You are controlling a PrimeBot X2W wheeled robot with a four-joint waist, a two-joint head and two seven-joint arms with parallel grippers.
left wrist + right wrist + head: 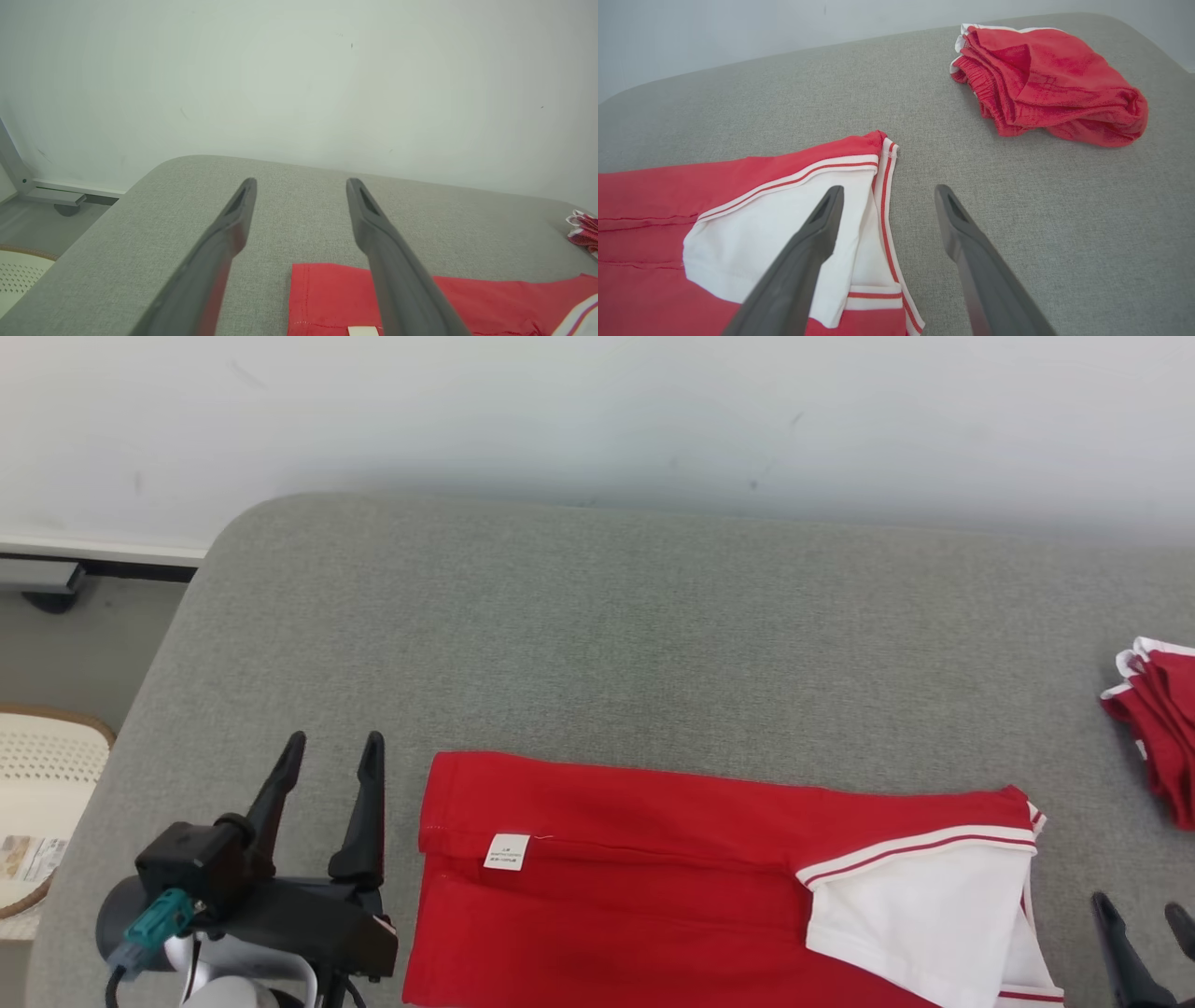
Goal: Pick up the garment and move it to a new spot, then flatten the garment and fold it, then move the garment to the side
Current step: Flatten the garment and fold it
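The garment (653, 887) is a red top with a white sleeve and red-striped trim, lying folded flat on the grey padded surface (653, 635) at the near edge. A small white label (507, 851) shows near its left end. My left gripper (333, 756) stands open just left of the garment's left edge, holding nothing. My right gripper (1144, 913) is open at the garment's right end, fingers apart and empty. In the left wrist view the garment (327, 298) lies at the lower right. In the right wrist view my open right gripper (887, 191) hovers just right of the white sleeve (784, 224).
A second red garment (1045, 79) with white trim lies bunched at the far right (1158, 728). A white wall (597, 420) backs the surface. A woven basket (37, 803) stands on the floor at left. The surface's rounded left corner (243, 532) drops off to the floor.
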